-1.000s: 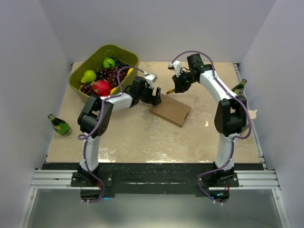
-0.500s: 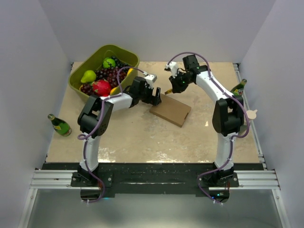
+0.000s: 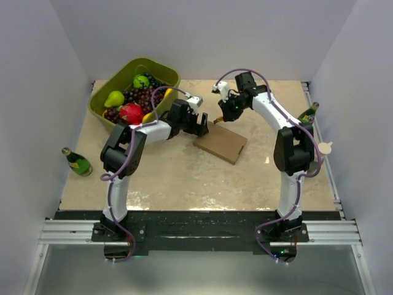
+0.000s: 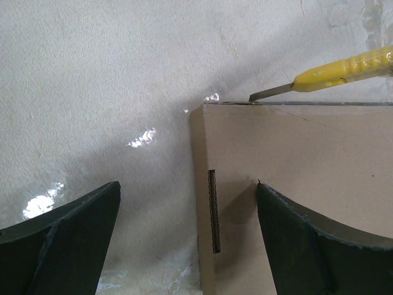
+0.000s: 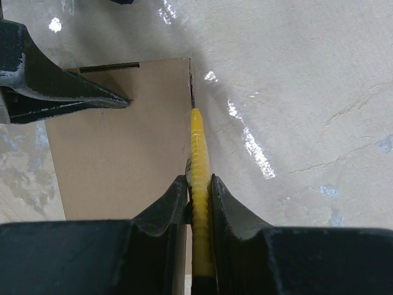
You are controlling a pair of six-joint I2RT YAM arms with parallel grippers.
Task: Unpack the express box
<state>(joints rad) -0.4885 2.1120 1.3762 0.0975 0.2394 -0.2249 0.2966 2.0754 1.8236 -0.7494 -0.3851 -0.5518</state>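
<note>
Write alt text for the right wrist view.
The right gripper is shut on a yellow utility knife, its tip at the edge of the express box. One left gripper finger sits over the box's far corner.

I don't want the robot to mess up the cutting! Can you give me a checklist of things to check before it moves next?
1. Right claw shut tight on the yellow knife: ok.
2. Blade tip touching the express box at its edge, near the corner: ok.
3. Left claw open and straddling the box's side edge: ok.
4. Left claw pressing the box down: cannot tell.
5. Left claw apart from the blade: ok.
6. Box opened: not ok, its top lies flat and shut.
</note>
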